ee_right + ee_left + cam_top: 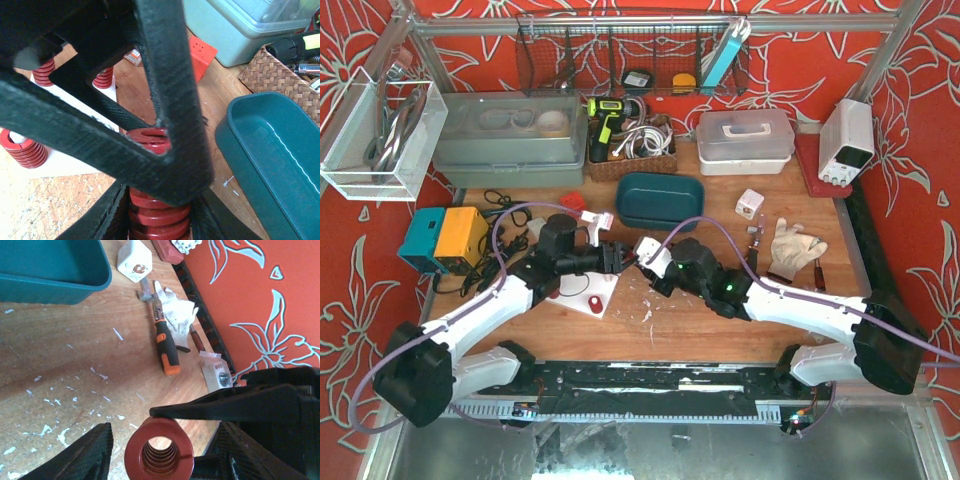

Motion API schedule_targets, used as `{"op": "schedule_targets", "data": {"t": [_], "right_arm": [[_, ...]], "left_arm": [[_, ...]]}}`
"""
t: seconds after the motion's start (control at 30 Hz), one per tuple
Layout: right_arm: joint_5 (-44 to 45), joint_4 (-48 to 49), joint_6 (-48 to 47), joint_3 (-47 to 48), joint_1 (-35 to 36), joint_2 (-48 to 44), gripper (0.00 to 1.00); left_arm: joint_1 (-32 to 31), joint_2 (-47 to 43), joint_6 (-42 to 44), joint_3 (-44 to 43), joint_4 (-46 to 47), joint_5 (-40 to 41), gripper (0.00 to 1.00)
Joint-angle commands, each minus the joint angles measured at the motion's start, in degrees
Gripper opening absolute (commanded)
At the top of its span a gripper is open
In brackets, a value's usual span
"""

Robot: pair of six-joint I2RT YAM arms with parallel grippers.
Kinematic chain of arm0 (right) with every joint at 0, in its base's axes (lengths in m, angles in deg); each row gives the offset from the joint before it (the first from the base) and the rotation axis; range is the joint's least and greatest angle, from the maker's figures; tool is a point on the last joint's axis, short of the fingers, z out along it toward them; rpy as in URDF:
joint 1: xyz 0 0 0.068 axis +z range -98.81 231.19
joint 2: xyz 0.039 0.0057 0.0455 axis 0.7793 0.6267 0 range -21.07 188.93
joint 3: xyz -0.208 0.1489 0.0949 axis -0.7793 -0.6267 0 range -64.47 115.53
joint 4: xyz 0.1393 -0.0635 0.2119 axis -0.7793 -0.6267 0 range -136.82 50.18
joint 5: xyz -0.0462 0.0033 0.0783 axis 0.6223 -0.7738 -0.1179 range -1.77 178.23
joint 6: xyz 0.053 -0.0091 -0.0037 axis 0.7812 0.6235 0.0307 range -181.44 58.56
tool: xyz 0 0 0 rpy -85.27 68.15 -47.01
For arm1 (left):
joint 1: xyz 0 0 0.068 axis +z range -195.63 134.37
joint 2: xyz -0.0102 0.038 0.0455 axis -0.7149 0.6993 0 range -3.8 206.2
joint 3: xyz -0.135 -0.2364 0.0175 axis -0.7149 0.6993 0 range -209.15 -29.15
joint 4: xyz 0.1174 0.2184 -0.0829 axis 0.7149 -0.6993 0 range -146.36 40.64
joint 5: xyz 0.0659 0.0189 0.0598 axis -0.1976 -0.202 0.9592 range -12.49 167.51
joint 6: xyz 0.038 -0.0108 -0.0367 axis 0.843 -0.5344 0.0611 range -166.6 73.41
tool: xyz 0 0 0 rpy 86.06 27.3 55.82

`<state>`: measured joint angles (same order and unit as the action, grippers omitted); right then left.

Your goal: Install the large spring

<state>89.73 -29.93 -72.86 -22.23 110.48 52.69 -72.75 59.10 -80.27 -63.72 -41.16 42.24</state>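
Observation:
The large red spring (159, 452) shows end-on in the left wrist view, lifted above the wooden table. My right gripper (160, 212) is shut on its coils (159, 220), one finger on each side. My left gripper (165, 435) is open, its fingers (80, 455) standing wide on both sides of the spring without touching it. A right finger (225, 402) lies across the spring's rim. In the top view both grippers (616, 258) (655, 266) meet mid-table and hide the spring. A white fixture plate (592, 300) (65, 160) beside them carries smaller red springs (22, 147).
A teal tray (660, 198) (280, 165) lies just behind the grippers. An orange-handled screwdriver (167, 347), a work glove (792, 245) and a white cube (749, 204) lie to the right. A wicker basket (280, 75) and lidded bins stand at the back.

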Motion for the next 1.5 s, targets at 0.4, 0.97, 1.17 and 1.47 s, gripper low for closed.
{"op": "schedule_targets", "data": {"t": [0.4,0.97,1.17,1.47], "right_arm": [[2.8,1.0,-1.5,1.7,1.1,1.5,0.01],[11.6,-4.4,3.4,3.0,1.0,-2.9,0.85],[21.3,-6.0,6.9,0.8,0.8,-7.4,0.99],[28.5,-2.0,9.1,-3.0,-1.7,-6.4,0.99]], "left_arm": [[-0.7,2.1,-1.0,-1.5,2.5,-3.3,0.13],[0.3,-4.7,4.1,-4.6,-12.4,11.4,0.00],[0.3,-7.5,10.0,-8.1,-24.1,28.3,0.00],[-1.0,-6.7,11.1,-8.7,-30.4,36.8,0.00]]}}
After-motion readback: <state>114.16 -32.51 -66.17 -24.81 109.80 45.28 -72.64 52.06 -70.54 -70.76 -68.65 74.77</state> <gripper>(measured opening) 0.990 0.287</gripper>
